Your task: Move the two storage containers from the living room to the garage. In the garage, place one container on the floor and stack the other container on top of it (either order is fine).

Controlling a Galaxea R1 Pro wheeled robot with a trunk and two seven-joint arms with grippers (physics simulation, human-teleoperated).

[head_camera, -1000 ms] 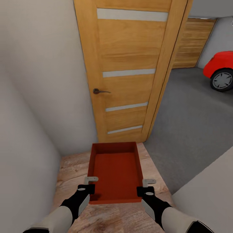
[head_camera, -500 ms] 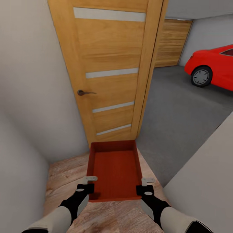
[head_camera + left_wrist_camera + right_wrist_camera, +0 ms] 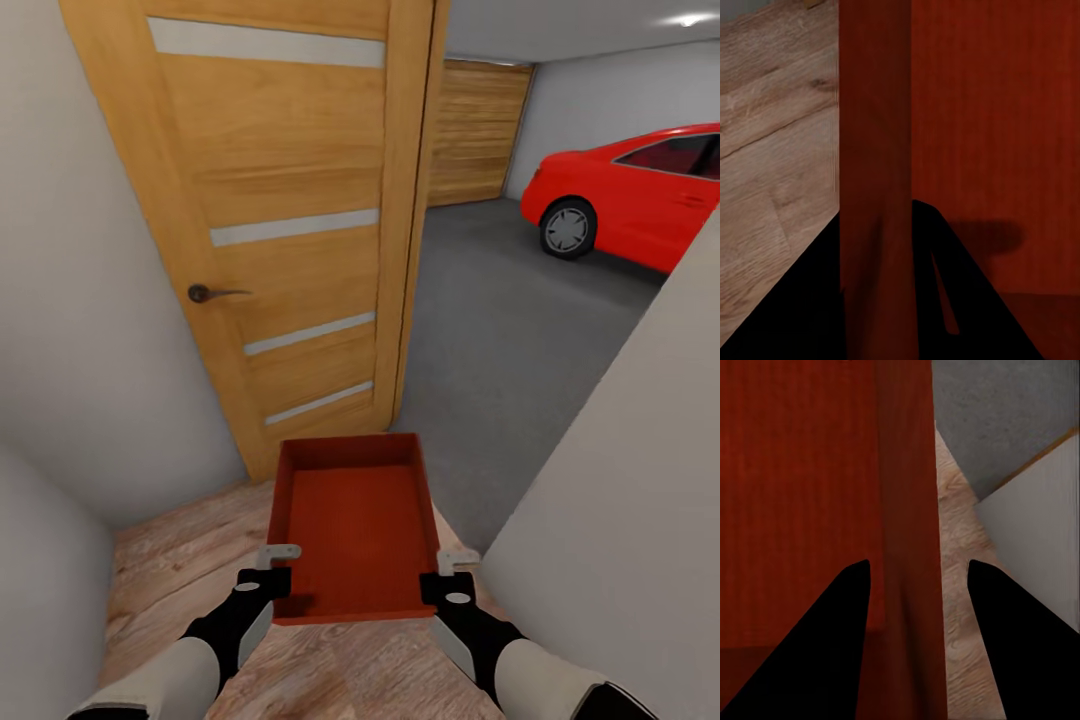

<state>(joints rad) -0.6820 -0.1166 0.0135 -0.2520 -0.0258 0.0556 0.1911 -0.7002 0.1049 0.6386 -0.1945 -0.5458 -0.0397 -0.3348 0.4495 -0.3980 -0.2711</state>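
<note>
Grippers: left gripper (image 3: 281, 565) and right gripper (image 3: 450, 570) each pinch one long wall of the bin (image 3: 352, 520) near its near end, one finger inside and one outside, as both wrist views show.
Grip depth: fingers (image 3: 817, 660) straddle the right wall (image 3: 907, 547) close to its top edge; the left wall (image 3: 874, 172) is held the same way. I judge the hold shallow.
Bin: carried level in front of the robot, open top up, empty, above the wood floor (image 3: 170, 560) just short of the door (image 3: 280, 230).
Door: swung open, its hinge edge toward the garage; the handle (image 3: 205, 293) faces the robot.
Opening: gap between the door and the white wall (image 3: 620, 500) leads onto the concrete (image 3: 500, 340); the bin's far end points at the door's foot, not at the gap.
Risk, door: driving straight would likely press the far end into the door, and the push could slide the thin walls through the fingers.
Risk, wall: swinging toward the gap could bring the right arm against the white wall, which is near that elbow.
Risk, grip: any uneven arm motion while turning could twist the bin and lose one side.
Car: red car (image 3: 630, 195) stands well beyond the door; it matters only once inside.
</note>
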